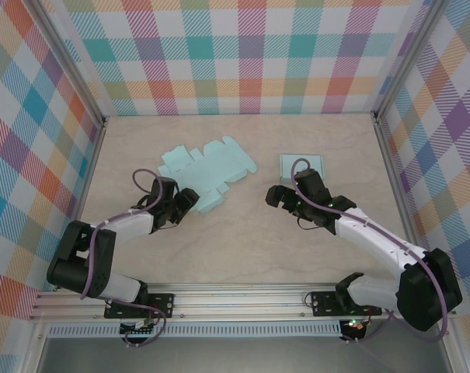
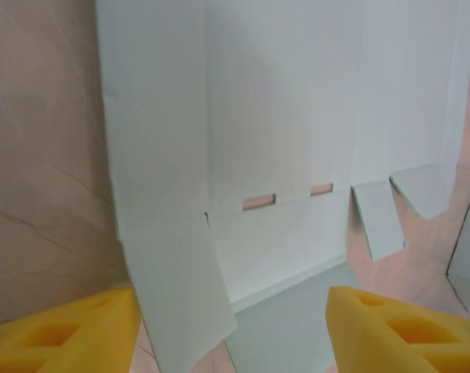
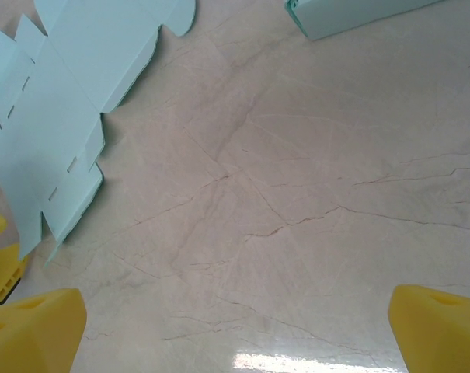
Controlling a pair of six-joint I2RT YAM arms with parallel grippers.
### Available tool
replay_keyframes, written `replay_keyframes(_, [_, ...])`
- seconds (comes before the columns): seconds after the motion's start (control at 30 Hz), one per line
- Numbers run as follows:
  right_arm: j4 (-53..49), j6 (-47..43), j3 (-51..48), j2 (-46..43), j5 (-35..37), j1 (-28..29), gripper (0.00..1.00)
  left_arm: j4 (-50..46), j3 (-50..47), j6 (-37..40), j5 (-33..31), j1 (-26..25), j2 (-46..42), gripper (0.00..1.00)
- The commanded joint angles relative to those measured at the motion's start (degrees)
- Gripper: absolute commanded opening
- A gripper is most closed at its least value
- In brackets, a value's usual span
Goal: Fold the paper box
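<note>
The paper box point(image 1: 209, 168) is a flat pale mint blank lying on the table left of centre. My left gripper point(image 1: 189, 200) sits at its near edge. In the left wrist view the blank point(image 2: 281, 116) spreads ahead, slotted along a crease, and a corner flap point(image 2: 176, 299) hangs loose between the yellow fingers point(image 2: 71, 334), close to the left one and not pinched. The left gripper point(image 2: 235, 330) is open. My right gripper point(image 1: 276, 195) hovers open over bare table, right of the blank point(image 3: 56, 116), with nothing between its fingers point(image 3: 33, 330).
A small folded mint box point(image 1: 303, 165) point(image 3: 351, 15) lies just behind the right gripper. Plaid walls close the table point(image 1: 242, 249) on three sides. Bare marble-patterned surface lies between the two arms and toward the near rail.
</note>
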Motion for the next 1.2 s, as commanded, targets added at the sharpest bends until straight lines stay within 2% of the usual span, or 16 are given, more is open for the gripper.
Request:
replay_keyframes(0.0, [1.37,-0.79,-0.2,0.05,-0.91,-0.13,1.0,0.65,-0.07,-2.56,-0.12,-0.56,0.71,0.64])
replay_keyframes(0.2, [0.93,-0.72,-1.55,-2.46,0.62,-0.13,1.0,2.13,-0.17,-4.0,-1.5,-1.04,1.81,0.64])
replay_keyframes(0.33, [1.2,-0.51,-2.16,-3.48,0.93,-0.13,0.99,4.38,0.26,-4.72,-1.73,-1.27,4.2,0.58])
replay_keyframes(0.47, [1.24,-0.24,-2.76,-3.84,0.74,-0.13,1.0,5.07,2.04,-4.26,-3.61,-1.27,6.9,0.47])
replay_keyframes(0.53, [1.21,-0.15,-2.86,-4.1,0.58,-0.13,1.0,5.38,2.92,-4.04,-4.7,-1.27,8.12,0.35])
replay_keyframes(0.67, [0.93,-0.4,-3.43,-5.15,0.51,-0.13,1.0,2.7,5.4,-0.97,-6.9,-1.27,9.2,0.19])
replay_keyframes(0.77, [0.63,-1.32,-3.9,-6.47,1.33,-0.13,1.0,-1.88,8.43,5.08,-8.81,-1.27,8.09,0.03])
replay_keyframes(0.8, [0.62,-1.71,-4.23,-7.25,1.6,-0.14,1.0,-4.25,9.83,7.95,-9.6,-1.39,7.31,0.0])
replay_keyframes(0.93, [0.87,-3.29,-4.98,-10.96,3.3,-0.13,1.0,-10.72,13.94,21.79,-12.09,-1.44,2.26,0.0])
replay_keyframes(1.17, [1.07,-6.32,-5.14,-16.53,5.15,-0.13,1.0,-20.34,20.66,47.67,-7.51,-1.53,-7.11,0.0])
